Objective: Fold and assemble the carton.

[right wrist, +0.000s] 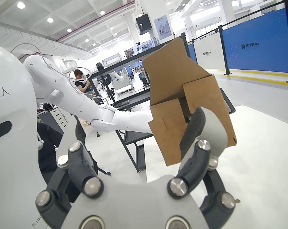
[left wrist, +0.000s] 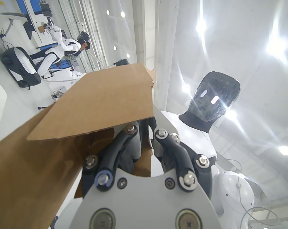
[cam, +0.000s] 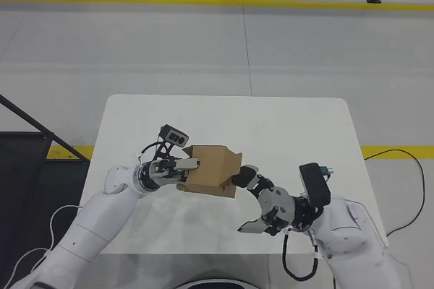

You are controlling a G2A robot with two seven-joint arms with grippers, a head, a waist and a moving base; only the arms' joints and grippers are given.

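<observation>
A brown carton (cam: 213, 166), partly folded with flaps loose, is held up over the middle of the white table (cam: 289, 130). My left gripper (cam: 192, 165) is at its left side, shut on one of its walls. In the left wrist view the fingers (left wrist: 132, 132) pinch a cardboard panel while a flap of the carton (left wrist: 98, 106) juts out above them. My right gripper (cam: 242, 202) stands open at the carton's near right corner. One finger pad (right wrist: 196, 129) rests against the carton (right wrist: 182, 89)'s folded end, and the other finger is spread far off.
The table's front edge (cam: 202, 249) lies just under both forearms. A black stand (cam: 14, 108) slants across the floor left of the table. A black metal rack (right wrist: 134, 96) shows beyond the table's side in the right wrist view.
</observation>
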